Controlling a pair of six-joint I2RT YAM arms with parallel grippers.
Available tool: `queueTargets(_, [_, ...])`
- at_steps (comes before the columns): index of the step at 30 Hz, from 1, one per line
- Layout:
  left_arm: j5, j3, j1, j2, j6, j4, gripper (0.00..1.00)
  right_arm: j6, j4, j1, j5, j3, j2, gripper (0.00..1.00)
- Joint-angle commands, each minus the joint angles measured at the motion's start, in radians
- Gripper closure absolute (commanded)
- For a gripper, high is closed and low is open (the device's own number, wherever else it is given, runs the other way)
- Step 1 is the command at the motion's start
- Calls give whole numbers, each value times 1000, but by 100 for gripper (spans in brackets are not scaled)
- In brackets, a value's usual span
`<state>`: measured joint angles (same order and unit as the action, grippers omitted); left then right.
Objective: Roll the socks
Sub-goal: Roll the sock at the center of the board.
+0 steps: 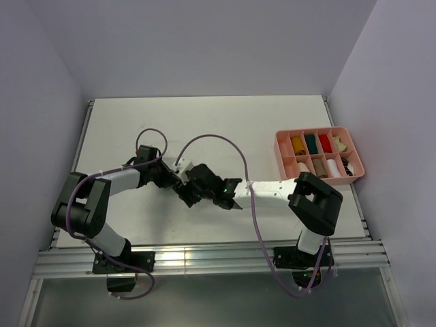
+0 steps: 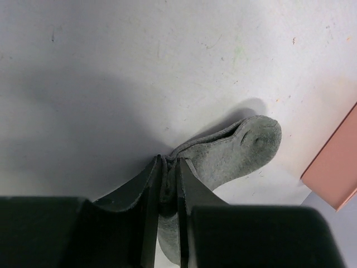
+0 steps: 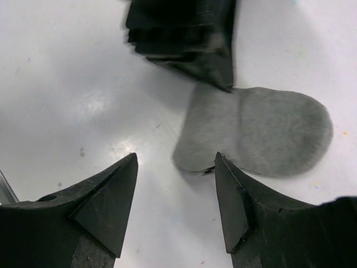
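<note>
A grey sock (image 2: pixel 240 153) lies flat on the white table, its rounded toe end pointing away from my left gripper. My left gripper (image 2: pixel 169 162) is shut on the sock's other end, with the fabric pinched between its fingers. In the right wrist view the sock (image 3: pixel 268 134) lies just beyond my open right gripper (image 3: pixel 175 156), whose right fingertip (image 3: pixel 220 162) is at the sock's near edge. In the top view both grippers, left (image 1: pixel 178 180) and right (image 1: pixel 201 187), meet at mid-table and hide the sock. No teal or mustard sock lies loose in view.
A pink compartment tray (image 1: pixel 280 153) stands at the right of the table, holding small rolled bundles in mustard, teal, red, cream and white. Its corner shows in the left wrist view (image 2: pixel 334 167). Purple cables loop over both arms.
</note>
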<state>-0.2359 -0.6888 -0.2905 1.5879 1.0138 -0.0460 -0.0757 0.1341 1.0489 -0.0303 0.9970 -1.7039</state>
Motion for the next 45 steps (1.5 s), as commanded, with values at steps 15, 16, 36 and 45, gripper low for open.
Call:
queueTargets(15, [72,-72,-4,75,-126,-249,96,189,50,157,-380,63,-68,35])
queueTargets(16, [73,-74,-4,76,-129,-249,96,168,39,152,-353,66,-53,35])
queueTargets(36, [121,-64,-22,30,-135,-247,98,-486,-41,-202,354,95,-85,42])
queueTargets(45, [127,-22,-29,-19,-107,-221,98,-570,-10,-213,455,78,-168,48])
